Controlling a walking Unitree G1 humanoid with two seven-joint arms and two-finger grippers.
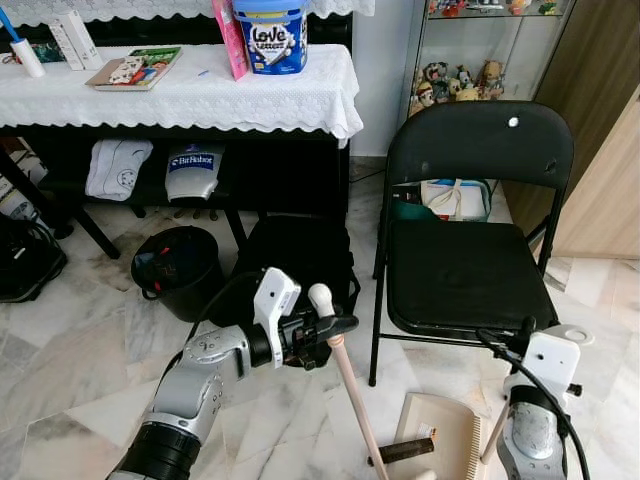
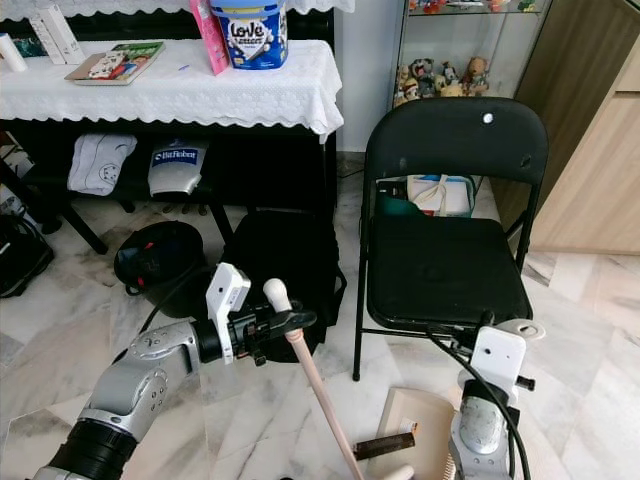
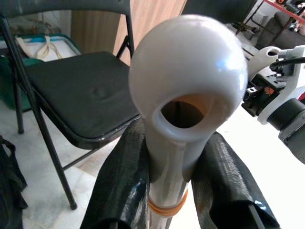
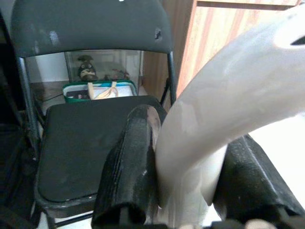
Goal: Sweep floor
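Note:
My left gripper (image 1: 322, 328) is shut on a pale wooden broom handle (image 1: 352, 400), just under its white rounded cap (image 3: 188, 76). The handle slants down toward the floor in front of me. A beige dustpan (image 1: 445, 425) lies on the marble floor at the bottom right, with a short dark bar (image 1: 405, 450) across it. My right gripper (image 4: 190, 138) is shut on the dustpan's curved white handle (image 4: 228, 95), above the pan and near the chair's front.
A black folding chair (image 1: 470, 270) stands straight ahead on the right. A black bag (image 1: 300, 255) and a black bin (image 1: 178, 268) sit by a table with a white lace cloth (image 1: 180, 95). A glass cabinet (image 1: 470, 60) and wooden panels (image 1: 600, 150) close off the right.

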